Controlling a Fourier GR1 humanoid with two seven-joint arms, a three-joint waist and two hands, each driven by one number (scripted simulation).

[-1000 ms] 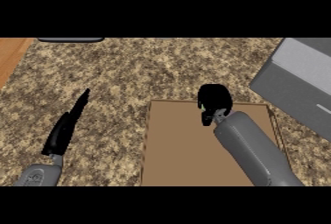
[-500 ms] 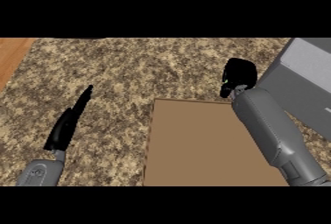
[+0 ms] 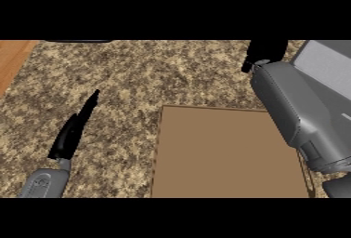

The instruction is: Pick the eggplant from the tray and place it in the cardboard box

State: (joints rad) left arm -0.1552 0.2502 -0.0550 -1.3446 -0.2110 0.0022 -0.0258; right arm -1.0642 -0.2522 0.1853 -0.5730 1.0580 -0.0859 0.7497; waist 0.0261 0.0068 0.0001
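Raised right hand [image 3: 264,51] up and rightward since a second ago: then over the tray's [image 3: 219,158] far edge, half a second ago just past it, now at the view's top, against the box's [image 3: 328,62] near-left corner. Shows there only as a black shape, cut off above and partly covered below by the grey right forearm [image 3: 295,111]. Cannot tell whether clenched, released or grasping anything. Cannot make out the eggplant either: no separate shape beside the dark hand, and no telling whether inside it. Slants right forearm from the lower right edge up across the tray's right side, covering that rim and part of the box's left wall.

Brown, flat, rectangular tray on the speckled counter [image 3: 158,74], filling the lower middle, plain over all its visible surface, with a darker line along its far and left edges. Cannot tell whether tray and box touch or stand apart, the meeting place hidden behind the forearm. Light grey box at the upper right, running out of the view.

Keeps left hand [image 3: 74,132] where it was, at the left, well apart from the tray: released, fingers straight and together, pointing up and slightly right, holding nothing, grey left forearm [image 3: 44,183] below it at the lower edge. Strip of wood [image 3: 12,58] along the counter's upper left; dark edge [image 3: 77,41] of something at the top, too little shown to name.
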